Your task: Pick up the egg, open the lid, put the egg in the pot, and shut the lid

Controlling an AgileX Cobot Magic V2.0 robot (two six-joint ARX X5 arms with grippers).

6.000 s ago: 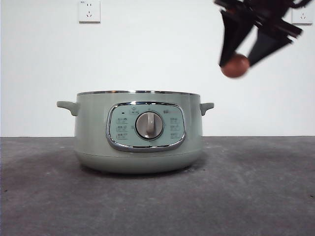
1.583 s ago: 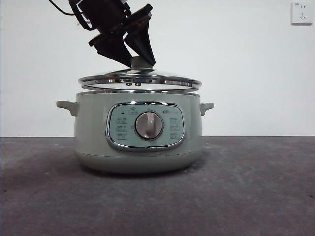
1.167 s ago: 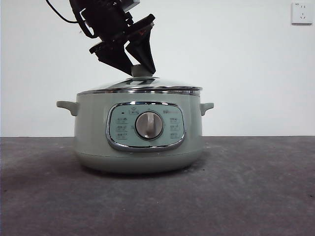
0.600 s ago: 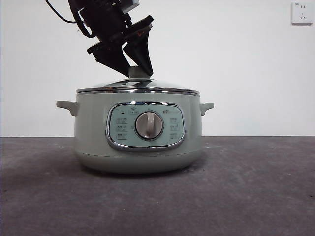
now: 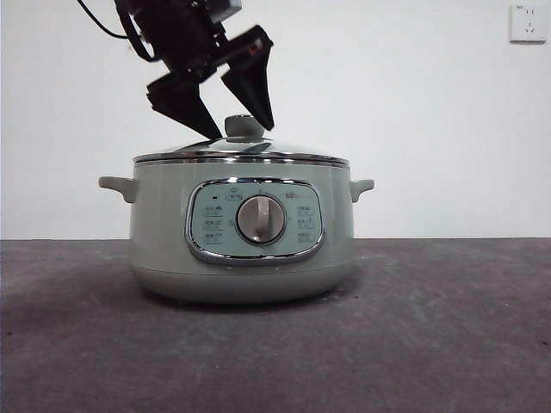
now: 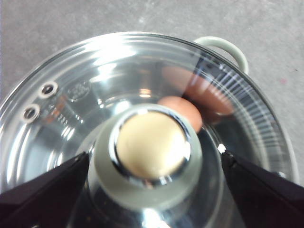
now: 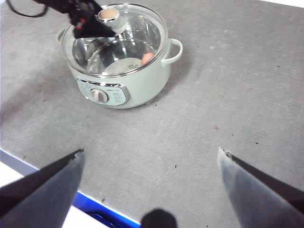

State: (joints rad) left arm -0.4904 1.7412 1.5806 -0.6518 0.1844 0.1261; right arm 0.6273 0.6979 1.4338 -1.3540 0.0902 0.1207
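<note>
The pale green pot (image 5: 159, 228) stands on the grey table with the glass lid (image 5: 284, 152) seated flat on its rim. My left gripper (image 5: 241, 131) is open just above the lid, one jaw on each side of the sage-green knob (image 5: 244, 126), apart from it. In the left wrist view the knob (image 6: 152, 145) sits between my spread jaws, and the brown egg (image 6: 186, 110) lies inside the pot under the glass (image 6: 118, 61). The right wrist view shows the pot (image 7: 142, 88), the egg (image 7: 147, 58) inside and the left gripper (image 7: 97, 23). My right gripper (image 7: 151, 151) is open and empty, high above the table.
The pot's side handles (image 5: 118, 185) stick out on both sides. A chrome-framed control panel with a silver dial (image 5: 260, 218) faces the front camera. A blue and white table edge (image 7: 90, 209) lies below my right gripper. A wall socket (image 5: 527, 23) is on the back wall.
The lid came down from just above the rim and now rests on the pot. My left gripper has opened, let go of the knob and lifted slightly.
</note>
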